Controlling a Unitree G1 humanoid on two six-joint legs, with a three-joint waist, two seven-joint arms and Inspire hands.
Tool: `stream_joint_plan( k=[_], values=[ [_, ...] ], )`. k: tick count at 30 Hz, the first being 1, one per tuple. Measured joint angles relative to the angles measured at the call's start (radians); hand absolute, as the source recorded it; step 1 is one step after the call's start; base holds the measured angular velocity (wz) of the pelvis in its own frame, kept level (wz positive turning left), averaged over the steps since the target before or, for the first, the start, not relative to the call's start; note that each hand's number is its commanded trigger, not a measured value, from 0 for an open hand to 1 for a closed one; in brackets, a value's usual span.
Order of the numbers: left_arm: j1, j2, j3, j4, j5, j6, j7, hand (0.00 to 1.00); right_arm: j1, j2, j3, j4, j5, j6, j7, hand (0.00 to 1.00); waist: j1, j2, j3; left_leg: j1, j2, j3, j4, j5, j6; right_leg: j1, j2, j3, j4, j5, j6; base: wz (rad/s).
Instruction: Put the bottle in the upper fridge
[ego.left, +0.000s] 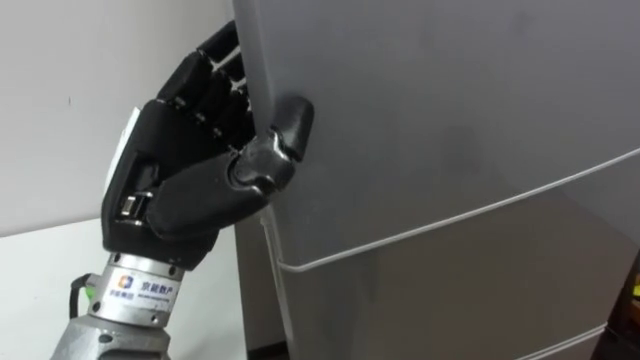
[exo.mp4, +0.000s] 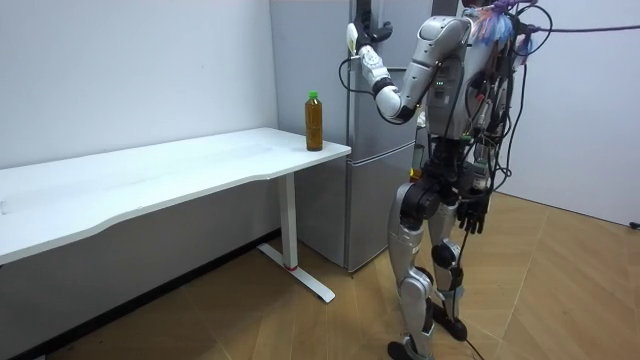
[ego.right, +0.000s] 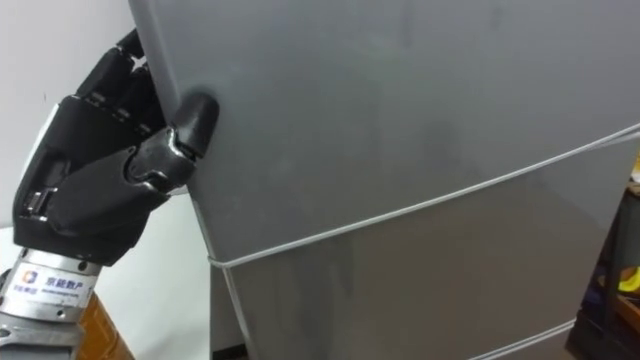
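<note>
Left eye view, your left hand (ego.left: 170, 190) clamped on upper fridge door (ego.left: 450, 110) edge, fingers (ego.left: 215, 75) curled behind it, thumb (ego.left: 278, 145) pressed on front.

The fridge (ego.left: 450, 120) looks smooth matt metal, the left hand (ego.left: 180, 170) glossy black plastic.

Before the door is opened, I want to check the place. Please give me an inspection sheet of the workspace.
Surface: white table, beside the fridge.
Job's things: bottle upright on the table corner nearest the fridge; upper door gripped at its edge.
Clutter: nothing seen.
Hands: left hand clasps the upper door's edge, thumb on the front; right hand hangs by the robot's side.
Cables: wires along the robot's body, a purple tether at its head.
Surroundings: white wall, wood floor.
</note>
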Motion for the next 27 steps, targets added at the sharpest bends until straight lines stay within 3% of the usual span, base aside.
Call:
stream_joint_plan(
  k=[10,13,16,24,27],
  values=[
    [0.000,0.007,-0.074,0.000,-0.005,-0.006,-0.003,0.00,0.000,-0.004,0.021,-0.002,0.002,0.000,0.001,0.00,0.001,0.001,-0.0008,-0.005,0.000,-0.004,0.003,0.001,0.001,0.004,-0.002,-0.012,-0.002,0.004,0.002,0.04],
    [0.000,0.004,-0.093,-0.003,-0.006,-0.014,-0.003,0.00,0.000,-0.019,0.048,-0.010,0.003,0.000,0.014,0.00,0.002,0.014,-0.0075,-0.034,0.000,-0.010,0.023,0.001,0.002,-0.003,-0.003,-0.020,-0.018,0.019,0.004,0.08],
    [0.000,0.003,-0.102,-0.005,-0.006,-0.018,-0.006,0.00,-0.002,-0.025,0.049,-0.011,-0.002,0.000,0.028,0.00,0.001,0.019,-0.0091,-0.047,-0.002,-0.012,0.034,0.001,0.003,-0.014,-0.005,-0.016,-0.018,0.023,0.005,0.08],
    [0.000,-0.002,-0.123,-0.004,-0.006,-0.017,-0.006,0.00,-0.001,-0.037,0.049,-0.010,-0.001,0.000,0.049,0.00,0.000,0.029,-0.0079,-0.048,-0.003,-0.011,0.034,0.007,0.012,-0.012,-0.007,-0.011,-0.016,0.029,0.005,0.02],
    [0.000,-0.018,-0.140,-0.001,-0.008,-0.016,-0.006,0.00,-0.001,-0.041,0.059,-0.011,0.007,0.000,0.062,0.00,0.000,0.032,-0.0077,-0.053,-0.003,-0.011,0.033,0.010,0.018,-0.010,-0.007,-0.007,-0.015,0.033,0.004,0.06]
  ],
)
